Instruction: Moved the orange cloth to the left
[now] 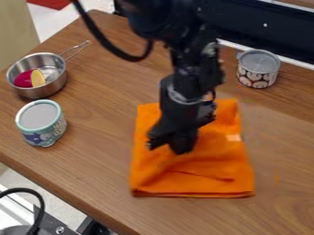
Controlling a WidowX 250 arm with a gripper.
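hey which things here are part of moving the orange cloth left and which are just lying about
Part of the job:
- orange cloth
- end effector

Just lying about:
- metal pan
- pink piece and yellow piece inside it
- teal-rimmed can
- patterned can

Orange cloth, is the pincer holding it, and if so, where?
Can't tell: the pincer is down over the middle of the orange cloth, but whether it grips any fabric there isn't clear.

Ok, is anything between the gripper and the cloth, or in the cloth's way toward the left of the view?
Nothing visible stands between the gripper and the cloth. Leftward, nothing visible blocks the cloth until the teal can, with the pot behind it.
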